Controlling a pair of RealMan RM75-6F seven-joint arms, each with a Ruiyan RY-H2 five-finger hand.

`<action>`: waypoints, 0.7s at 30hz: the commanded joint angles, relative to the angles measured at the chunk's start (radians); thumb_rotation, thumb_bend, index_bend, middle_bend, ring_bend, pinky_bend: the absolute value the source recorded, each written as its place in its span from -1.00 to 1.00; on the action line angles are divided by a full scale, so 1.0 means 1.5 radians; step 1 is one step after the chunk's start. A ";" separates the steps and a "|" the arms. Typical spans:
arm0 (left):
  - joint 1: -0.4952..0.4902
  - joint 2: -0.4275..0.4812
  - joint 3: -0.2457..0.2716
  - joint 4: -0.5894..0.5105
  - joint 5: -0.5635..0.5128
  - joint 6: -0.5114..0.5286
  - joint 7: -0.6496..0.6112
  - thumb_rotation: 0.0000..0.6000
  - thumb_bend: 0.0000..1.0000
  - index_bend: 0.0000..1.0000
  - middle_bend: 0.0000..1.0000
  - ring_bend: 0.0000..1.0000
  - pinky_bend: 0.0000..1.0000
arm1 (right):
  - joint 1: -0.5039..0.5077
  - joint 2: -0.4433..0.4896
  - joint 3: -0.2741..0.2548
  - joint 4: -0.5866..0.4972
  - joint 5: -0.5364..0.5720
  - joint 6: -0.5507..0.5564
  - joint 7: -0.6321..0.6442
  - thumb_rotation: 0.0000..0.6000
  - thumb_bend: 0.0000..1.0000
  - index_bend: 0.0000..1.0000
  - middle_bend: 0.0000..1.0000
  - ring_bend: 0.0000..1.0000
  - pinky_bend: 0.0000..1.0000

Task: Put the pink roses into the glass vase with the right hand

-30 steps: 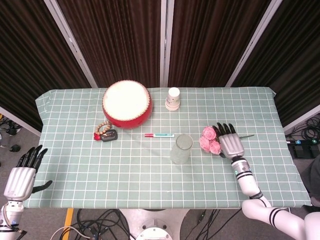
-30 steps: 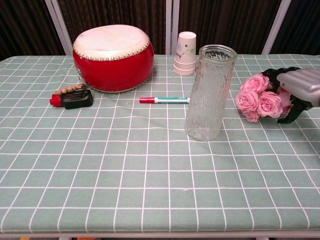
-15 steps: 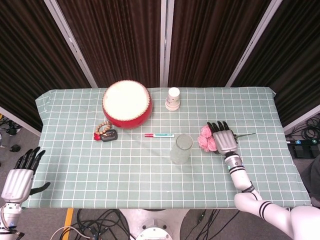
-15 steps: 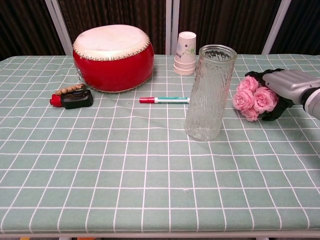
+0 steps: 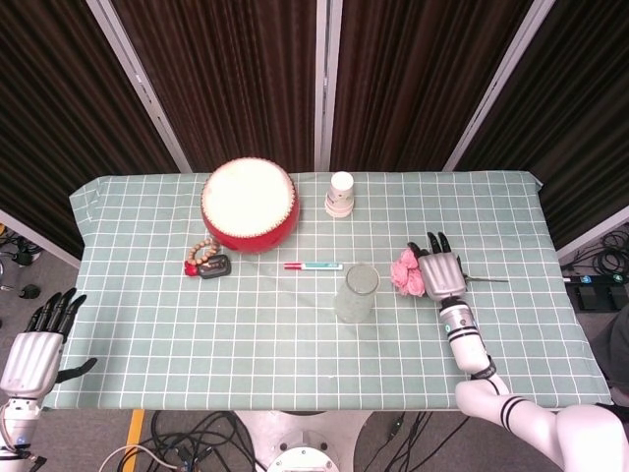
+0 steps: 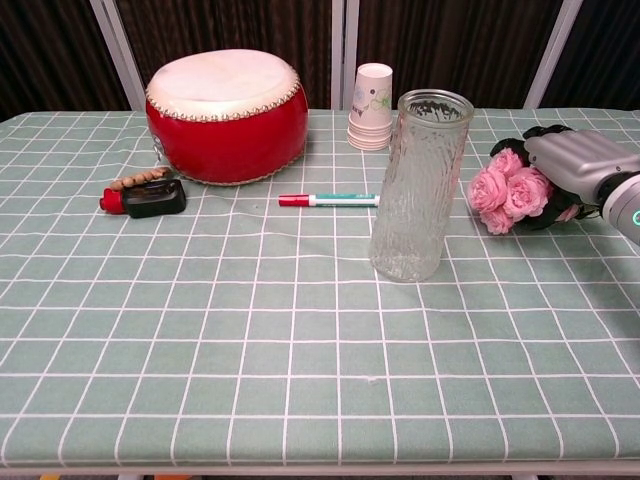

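Note:
The pink roses (image 5: 405, 273) (image 6: 508, 192) sit just right of the upright glass vase (image 5: 356, 292) (image 6: 420, 190), blooms facing the vase, about a hand's width from it. My right hand (image 5: 442, 273) (image 6: 580, 162) lies over the leafy part of the bunch and grips it, dark fingers curling around behind the blooms. The thin stem (image 5: 488, 280) pokes out to the right of the hand. The vase holds nothing. My left hand (image 5: 34, 349) hangs open off the table's front left corner, seen only in the head view.
A red drum (image 5: 249, 205) (image 6: 228, 115) stands at the back left, a stack of paper cups (image 5: 340, 194) (image 6: 372, 105) behind the vase. A marker (image 5: 313, 265) (image 6: 328, 200) lies left of the vase. A black bottle with beads (image 5: 206, 262) (image 6: 145, 195) lies near the drum.
My right hand has shifted left toward the vase and turned, taking the roses with it; the stem now points right instead of up-right. My left hand barely moved.

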 commanded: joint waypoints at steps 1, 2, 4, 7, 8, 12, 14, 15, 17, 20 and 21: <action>-0.001 0.001 0.000 -0.001 0.002 0.000 0.000 1.00 -1.00 -0.86 -1.00 -1.00 -0.67 | -0.003 -0.002 -0.003 0.007 -0.017 0.017 0.022 1.00 -0.56 -0.13 0.04 -0.75 -1.00; -0.001 0.001 0.000 -0.001 0.002 -0.001 0.000 1.00 -1.00 -0.86 -1.00 -1.00 -0.67 | -0.004 -0.001 -0.004 0.007 -0.021 0.022 0.029 1.00 -0.55 -0.05 0.07 -0.73 -1.00; -0.001 0.001 0.000 -0.002 0.002 -0.002 0.000 1.00 -1.00 -0.86 -1.00 -1.00 -0.67 | -0.006 0.003 -0.005 0.005 -0.032 0.036 0.043 1.00 -0.54 0.05 0.12 -0.68 -1.00; -0.001 0.001 0.001 -0.002 0.001 -0.005 0.000 1.00 -1.00 -0.86 -1.00 -1.00 -0.67 | -0.012 0.016 -0.008 -0.008 -0.049 0.059 0.057 1.00 -0.53 0.10 0.15 -0.66 -1.00; -0.001 0.001 0.002 -0.002 0.000 -0.005 0.000 1.00 -1.00 -0.86 -1.00 -1.00 -0.67 | -0.014 0.022 -0.008 -0.015 -0.054 0.068 0.060 1.00 -0.53 0.10 0.15 -0.66 -1.00; -0.001 0.001 0.001 -0.003 0.000 -0.006 0.000 1.00 -1.00 -0.86 -1.00 -1.00 -0.67 | -0.026 0.062 0.000 -0.073 -0.069 0.110 0.075 1.00 -0.53 0.10 0.15 -0.66 -1.00; -0.002 0.002 0.001 -0.005 0.000 -0.006 0.000 1.00 -1.00 -0.86 -1.00 -1.00 -0.67 | -0.032 0.093 0.012 -0.121 -0.073 0.134 0.079 1.00 -0.53 0.10 0.15 -0.66 -1.00; -0.003 0.003 0.000 -0.005 0.000 -0.007 0.001 1.00 -1.00 -0.86 -1.00 -1.00 -0.67 | -0.035 0.109 0.020 -0.146 -0.073 0.143 0.083 1.00 -0.53 0.10 0.15 -0.66 -1.00; -0.004 0.003 0.000 -0.007 0.000 -0.008 0.004 1.00 -1.00 -0.86 -1.00 -1.00 -0.67 | -0.040 0.149 0.040 -0.213 -0.072 0.165 0.089 1.00 -0.53 0.10 0.15 -0.66 -1.00; -0.006 0.004 -0.001 -0.011 0.001 -0.011 0.009 1.00 -1.00 -0.86 -1.00 -1.00 -0.67 | -0.044 0.214 0.075 -0.320 -0.065 0.184 0.086 1.00 -0.54 0.10 0.15 -0.66 -1.00; -0.007 0.004 -0.001 -0.013 0.001 -0.012 0.011 1.00 -1.00 -0.86 -1.00 -1.00 -0.67 | -0.045 0.236 0.086 -0.358 -0.059 0.183 0.088 1.00 -0.56 0.10 0.15 -0.66 -1.00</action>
